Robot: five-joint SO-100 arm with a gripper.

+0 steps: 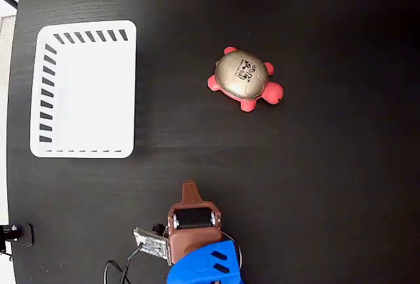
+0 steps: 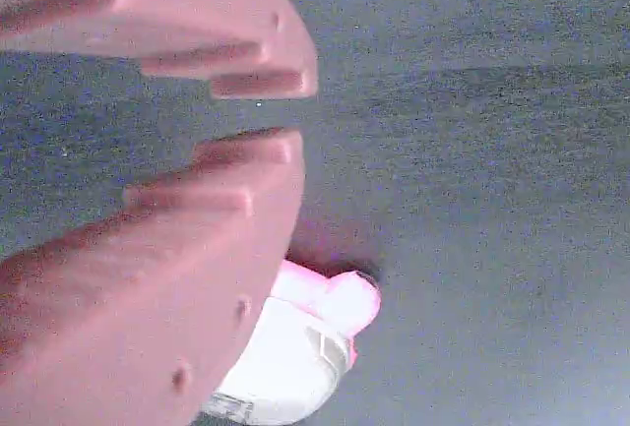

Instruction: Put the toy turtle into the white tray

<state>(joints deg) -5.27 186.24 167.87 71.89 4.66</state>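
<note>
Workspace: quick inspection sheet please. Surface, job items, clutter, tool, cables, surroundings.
Surface: black table, bare between items.
Turtle: upright on the table, right of the tray, apart from it, not held.
Tray: white, empty, upper left in the fixed view.
Clutter: nothing seen.
Tool: brown fingers with a narrow gap, holding nothing, short of the turtle.
Cables: thin wire beside the arm at the bottom edge.
Surroundings: small black fitting at the left edge.
</note>
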